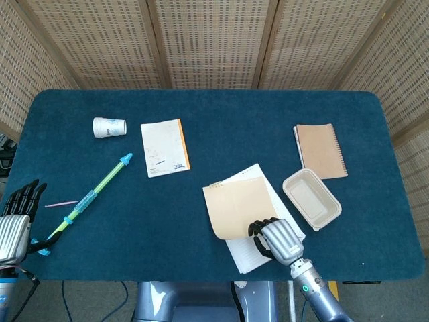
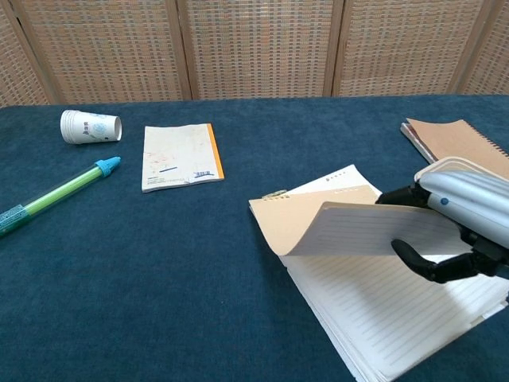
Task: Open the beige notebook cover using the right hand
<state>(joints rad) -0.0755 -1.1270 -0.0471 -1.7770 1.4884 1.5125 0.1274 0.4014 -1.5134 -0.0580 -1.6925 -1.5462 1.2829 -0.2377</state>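
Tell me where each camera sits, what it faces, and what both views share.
Head view: high above the table, looking steeply down; shows the left hand and the right hand.
Chest view: low at the near edge, looking across toward the wicker screens; shows only the right hand.
Shared: right hand gripping the lifted beige notebook cover, paper cup, green toy wand.

Paper cup (image 1: 109,127), green toy wand, orange-edged pad (image 1: 164,147), brown notebook (image 1: 321,151), tray (image 1: 311,198)
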